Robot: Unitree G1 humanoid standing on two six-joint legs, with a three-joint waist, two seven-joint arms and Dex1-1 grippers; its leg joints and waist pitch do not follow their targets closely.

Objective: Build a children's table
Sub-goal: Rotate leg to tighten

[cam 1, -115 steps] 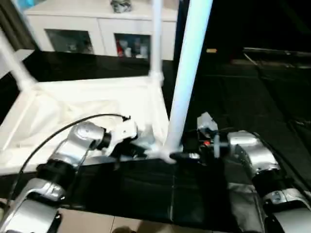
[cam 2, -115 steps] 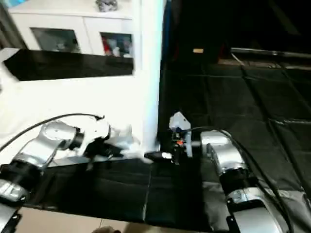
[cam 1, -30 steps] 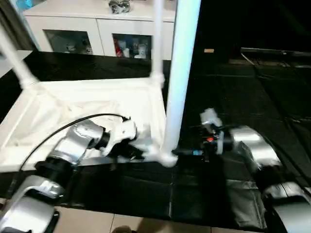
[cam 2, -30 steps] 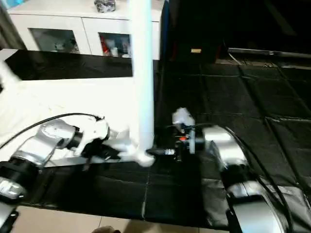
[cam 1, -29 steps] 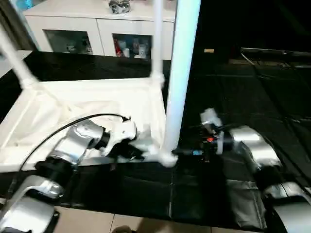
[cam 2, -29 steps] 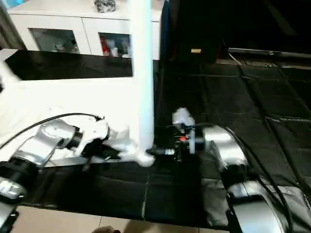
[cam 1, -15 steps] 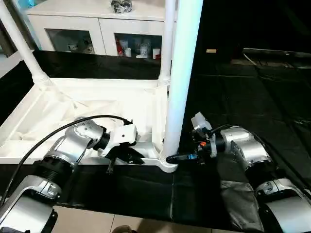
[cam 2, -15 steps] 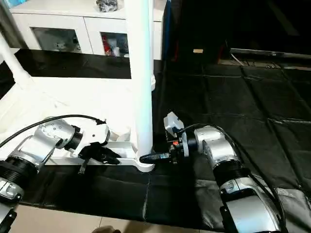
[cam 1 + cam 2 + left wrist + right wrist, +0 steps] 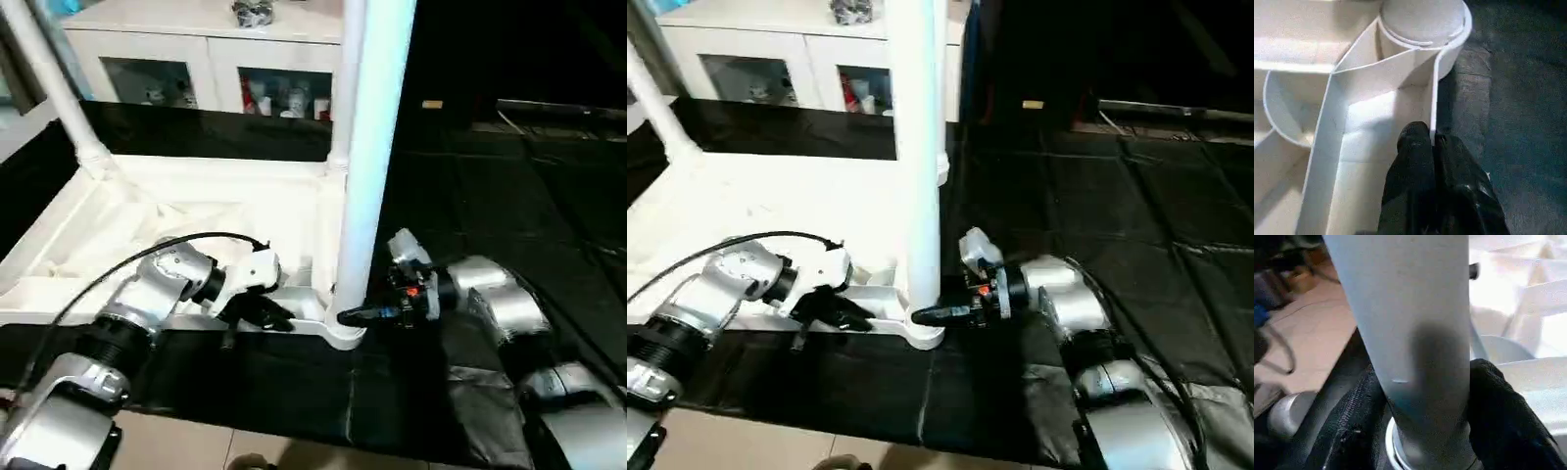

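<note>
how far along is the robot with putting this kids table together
Done: the tabletop lies upside down with three legs standing in corner sockets. In hand: the left gripper pinches the top's near rim while the right gripper has its jaws around the near leg at its base. Left: the near-left socket cannot be seen.

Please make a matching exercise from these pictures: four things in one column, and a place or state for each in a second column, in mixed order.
Things:
1. near leg
2. left gripper
3. right gripper
4. cabinet

Places or states:
A. behind the upturned table top
B. pinching the top's thin rim
C. standing upright in a corner socket
D. fingers on either side of the leg's base

Pairs: 1-C, 2-B, 3-D, 4-A
</note>
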